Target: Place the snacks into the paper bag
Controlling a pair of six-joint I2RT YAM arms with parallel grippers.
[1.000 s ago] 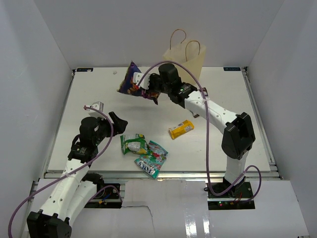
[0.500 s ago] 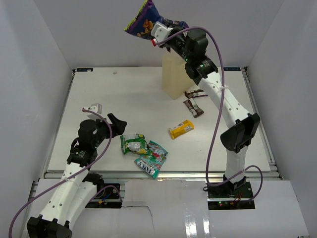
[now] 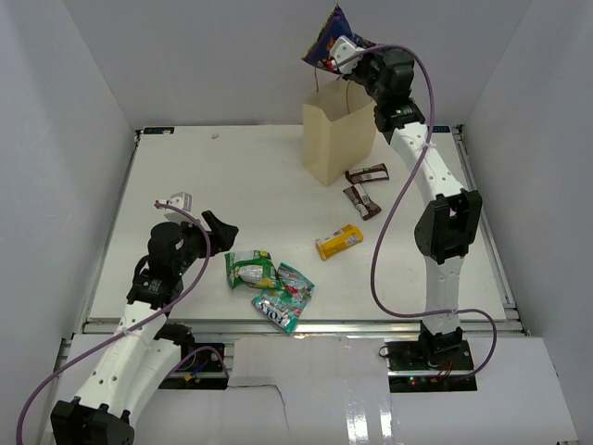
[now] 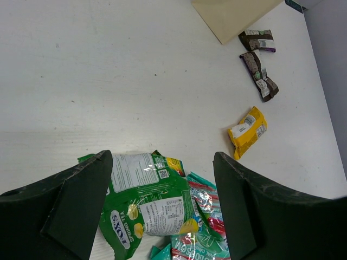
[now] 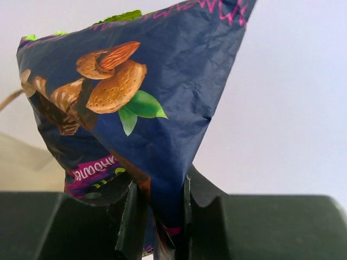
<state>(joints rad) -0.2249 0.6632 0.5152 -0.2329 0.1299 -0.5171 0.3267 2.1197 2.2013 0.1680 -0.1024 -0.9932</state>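
Note:
My right gripper (image 3: 345,56) is shut on a purple candy bag (image 3: 326,39) and holds it high above the open top of the cream paper bag (image 3: 335,139). In the right wrist view the purple bag (image 5: 135,97) is pinched between the fingers (image 5: 130,216). My left gripper (image 3: 218,225) is open, low over the table beside a green pouch (image 3: 248,270) and a teal pouch (image 3: 283,301). In the left wrist view the green pouch (image 4: 143,200) lies between the open fingers. A yellow bar (image 3: 339,241) and two dark brown bars (image 3: 363,188) lie on the table.
White walls enclose the table (image 3: 185,176) on three sides. The paper bag stands at the back centre, with the brown bars just to its right. In the left wrist view the yellow bar (image 4: 247,131), brown bars (image 4: 259,65) and the bag's base (image 4: 233,13) show.
My right gripper has carried the purple candy bag higher and to the right, to above the paper bag's opening. The left arm has barely moved.

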